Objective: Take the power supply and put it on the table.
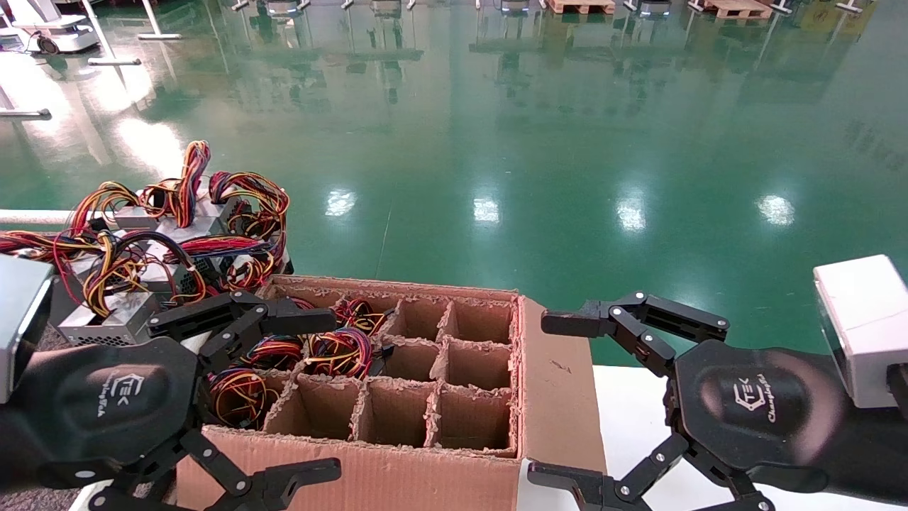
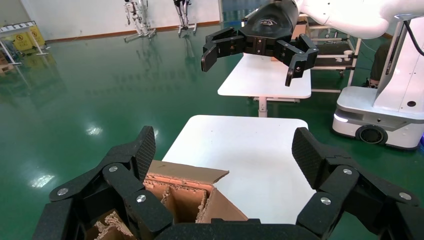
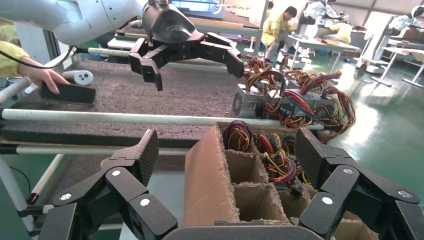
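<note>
A power supply's bundle of red, orange and yellow wires [image 1: 237, 397] sticks out of a near left cell of the divided cardboard box [image 1: 397, 482]; its metal body is hidden in the cell. Neighbouring cells hold bundles with purple wires [image 1: 340, 351]. My left gripper [image 1: 323, 394] hangs open over the box's left side, just left of that bundle, holding nothing. My right gripper [image 1: 550, 399] is open and empty at the box's right wall. The dark speckled table [image 3: 125, 92] with its white rail [image 3: 100, 117] lies left of the box.
Several silver power supplies [image 1: 113, 323] with tangled wires are piled on the table beside the box. The box stands on a smooth white top [image 1: 638, 411]. A person's hand holds a black device [image 3: 67, 92] on the table. Green floor lies ahead.
</note>
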`<state>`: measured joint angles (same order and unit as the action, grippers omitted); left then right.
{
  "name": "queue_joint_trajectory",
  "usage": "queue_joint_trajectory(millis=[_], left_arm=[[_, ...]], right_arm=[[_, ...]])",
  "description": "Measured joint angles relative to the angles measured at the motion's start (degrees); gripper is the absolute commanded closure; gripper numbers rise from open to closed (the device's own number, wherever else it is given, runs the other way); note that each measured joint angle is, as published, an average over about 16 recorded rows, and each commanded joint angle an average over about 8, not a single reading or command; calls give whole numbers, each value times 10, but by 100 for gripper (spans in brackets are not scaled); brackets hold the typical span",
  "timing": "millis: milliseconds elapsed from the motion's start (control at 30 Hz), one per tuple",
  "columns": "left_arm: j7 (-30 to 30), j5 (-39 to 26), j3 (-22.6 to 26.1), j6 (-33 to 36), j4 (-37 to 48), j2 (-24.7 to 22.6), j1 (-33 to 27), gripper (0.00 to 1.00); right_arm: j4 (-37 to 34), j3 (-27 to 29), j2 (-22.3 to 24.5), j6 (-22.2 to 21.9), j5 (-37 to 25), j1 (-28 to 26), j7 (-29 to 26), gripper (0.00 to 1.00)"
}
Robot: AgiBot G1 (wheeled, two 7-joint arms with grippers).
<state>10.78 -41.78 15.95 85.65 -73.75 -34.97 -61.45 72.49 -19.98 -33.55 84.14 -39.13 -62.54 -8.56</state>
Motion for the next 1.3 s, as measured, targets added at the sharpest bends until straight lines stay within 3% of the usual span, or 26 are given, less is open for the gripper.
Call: queue_joint_trajectory(millis=[1300], left_arm=[[-1, -1, 1, 0, 3, 0, -2, 0]], right_arm=[[0, 0, 0, 0, 0, 0, 0, 0]])
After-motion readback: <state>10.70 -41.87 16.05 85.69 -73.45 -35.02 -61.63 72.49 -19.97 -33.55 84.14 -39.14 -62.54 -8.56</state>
